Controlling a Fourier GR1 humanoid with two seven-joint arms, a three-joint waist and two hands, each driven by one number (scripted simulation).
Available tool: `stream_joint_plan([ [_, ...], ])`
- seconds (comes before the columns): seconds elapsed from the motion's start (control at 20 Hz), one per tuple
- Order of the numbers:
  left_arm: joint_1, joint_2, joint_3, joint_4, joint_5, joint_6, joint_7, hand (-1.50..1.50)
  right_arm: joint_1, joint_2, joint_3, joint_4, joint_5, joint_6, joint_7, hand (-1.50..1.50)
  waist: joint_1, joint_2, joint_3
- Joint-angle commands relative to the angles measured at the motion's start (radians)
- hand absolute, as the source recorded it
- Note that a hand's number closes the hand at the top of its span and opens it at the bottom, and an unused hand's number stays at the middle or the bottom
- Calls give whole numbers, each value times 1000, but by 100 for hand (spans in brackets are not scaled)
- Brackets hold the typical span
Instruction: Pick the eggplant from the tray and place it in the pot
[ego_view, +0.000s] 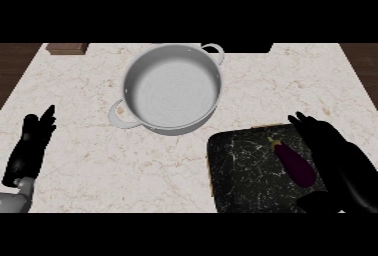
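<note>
A dark purple eggplant lies on a black marbled tray at the lower right of the counter, stem end pointing up-left. My right hand sits just right of the eggplant with its fingers straight and its thumb low near the tray's front edge; it is open and not closed round the eggplant. A white two-handled pot stands up-left of the tray and holds nothing. At the left edge my left hand rests open, fingers up.
A small brown wooden block sits at the counter's far left corner. Light marble counter spreads between the left hand and the tray. Dark wood floor shows beyond both side edges.
</note>
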Motion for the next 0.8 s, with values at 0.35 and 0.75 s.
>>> stream_joint_plan([
  [0.35,14,-8,34,4,-6,-33,-6,0,-94,127,84,-77,-147,392,424,-150,-4,1,3],
  [0.75,-39,-27,59,-2,-34,-44,50,0,-101,167,14,81,-90,356,340,-150,-3,3,4],
])
